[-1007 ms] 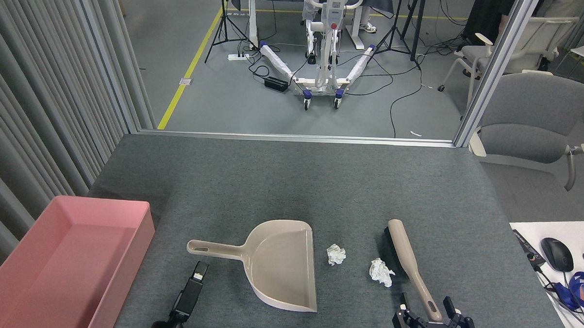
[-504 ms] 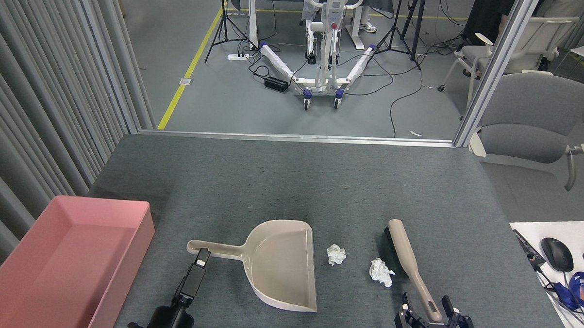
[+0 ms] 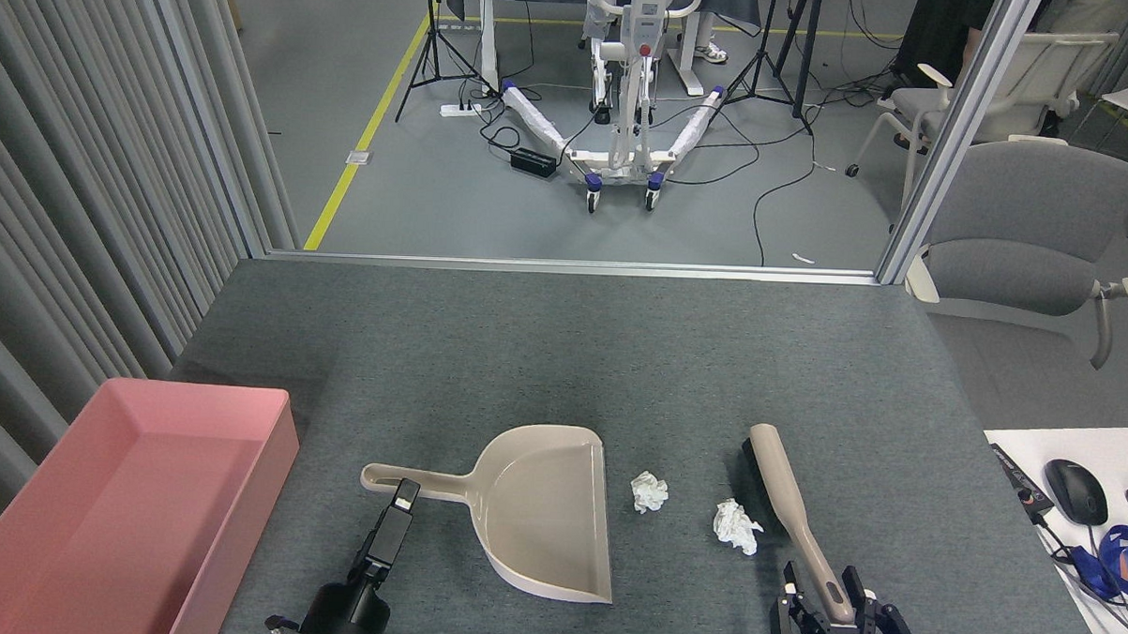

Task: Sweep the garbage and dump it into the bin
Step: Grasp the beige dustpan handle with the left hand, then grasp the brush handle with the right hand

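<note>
Grey counter (image 3: pixel 563 354) carries two garbage wads (image 3: pixel 649 492) between dustpan (image 3: pixel 539 508) and brush (image 3: pixel 792 513), bin (image 3: pixel 126 508) at left; right gripper (image 3: pixel 840 616) jaws straddle the brush handle, apart; left gripper (image 3: pixel 406 493) jaws' state unclear.

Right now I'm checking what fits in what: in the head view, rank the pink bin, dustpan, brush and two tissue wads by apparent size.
1. Pink bin, cropped by the frame
2. Dustpan
3. Brush
4. Tissue wads, left and right: too alike to rank
</note>
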Available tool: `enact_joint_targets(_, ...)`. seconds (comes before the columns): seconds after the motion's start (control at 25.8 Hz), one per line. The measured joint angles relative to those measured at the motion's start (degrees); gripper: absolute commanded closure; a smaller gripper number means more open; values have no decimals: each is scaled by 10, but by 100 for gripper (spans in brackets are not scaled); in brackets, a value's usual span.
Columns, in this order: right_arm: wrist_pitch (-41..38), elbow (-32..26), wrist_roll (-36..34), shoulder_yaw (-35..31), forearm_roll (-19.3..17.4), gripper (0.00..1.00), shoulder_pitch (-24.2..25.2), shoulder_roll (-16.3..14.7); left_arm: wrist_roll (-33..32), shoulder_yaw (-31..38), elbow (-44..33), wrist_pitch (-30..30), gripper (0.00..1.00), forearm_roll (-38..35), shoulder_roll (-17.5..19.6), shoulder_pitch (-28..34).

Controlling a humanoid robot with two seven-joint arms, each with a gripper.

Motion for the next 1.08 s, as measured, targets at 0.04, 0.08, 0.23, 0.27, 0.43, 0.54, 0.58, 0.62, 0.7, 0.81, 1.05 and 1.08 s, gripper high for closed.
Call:
enact_joint_targets(0.04, -1, 0, 0, 0, 0, 43, 0, 0, 0, 0, 9, 0, 10, 0, -4, -5)
enact_joint_targets(0.08, -1, 0, 0, 0, 0, 47, 0, 0, -1, 0, 16, -1, 11, 0, -6, -9)
enact_joint_targets(0.23, -8, 0, 0, 0, 0, 60, 0, 0, 1, 0, 38, -1, 13, 0, -17, -22)
enact_joint_targets(0.27, -12, 0, 0, 0, 1, 63, 0, 0, 6, 0, 40, -1, 16, 0, -20, -24)
enact_joint_targets(0.43, -21, 5, -2, 0, 7, 77, 0, 0, 35, 1, 46, 1, 19, 0, -31, -33)
enact_joint_targets(0.54, -28, 7, -2, 1, 15, 84, 0, 1, 57, 1, 58, 3, 19, -1, -40, -42)
enact_joint_targets(0.58, -30, 8, -2, 1, 17, 86, 0, 1, 62, 1, 65, 3, 19, -1, -42, -47)
enact_joint_targets(0.62, -31, 8, -1, 1, 18, 88, 0, 1, 65, 1, 73, 4, 19, -2, -44, -51)
enact_joint_targets(0.7, -32, 9, 0, 0, 19, 91, 0, 1, 69, 2, 89, 5, 20, -2, -46, -60)
enact_joint_targets(0.81, -35, 9, 1, 0, 20, 99, 0, 1, 71, 2, 105, 5, 30, -2, -47, -71)
enact_joint_targets(1.05, -36, 9, 2, -1, 20, 100, 1, 0, 79, 1, 117, 1, 42, -3, -48, -77)
enact_joint_targets(1.08, -36, 8, 2, -1, 20, 100, 0, 0, 82, 1, 119, 1, 43, -3, -48, -77)
